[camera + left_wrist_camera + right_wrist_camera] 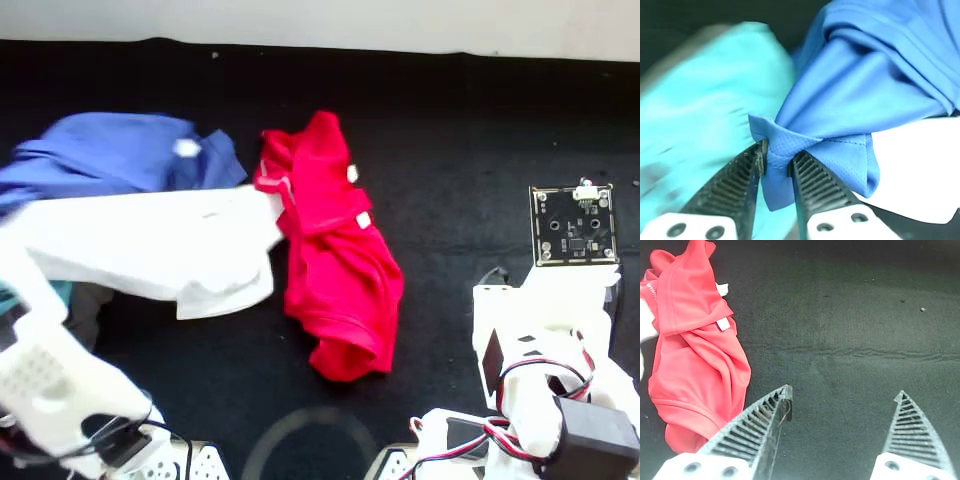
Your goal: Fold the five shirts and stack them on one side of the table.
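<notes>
Closest to the lens on my left wrist camera, the left gripper (pixel 776 170) is pinched almost closed on a folded hem of the blue shirt (pixel 865 90). Its ribbed fingers (pixel 735 190) press the cloth from both sides, and a short tab of it sticks out between them toward the camera. From that pinch the blue fabric runs away in bunched folds. A teal shirt (pixel 700 115) lies against it on one side, too blurred for me to read its shape. On the other side a patch of the white shirt (pixel 920 170) shows past the blue hem.

From the high view I see the blue shirt heaped at the far left of the black table (pixel 460 140). The white shirt is spread just in front of it, overlapping its near edge. The red shirt (pixel 340 270) lies crumpled near the table's middle, its upper part touching the white shirt's right end. The left arm (pixel 50 385) stands at the near left corner, over the white shirt's left end.

The right gripper (pixel 840 405) hangs wide open above bare table and holds nothing, with the red shirt off to one side of it. The right arm (pixel 545 350) sits at the near right, well apart from the shirts, with a small dark circuit board (pixel 572 226) at its far end.
</notes>
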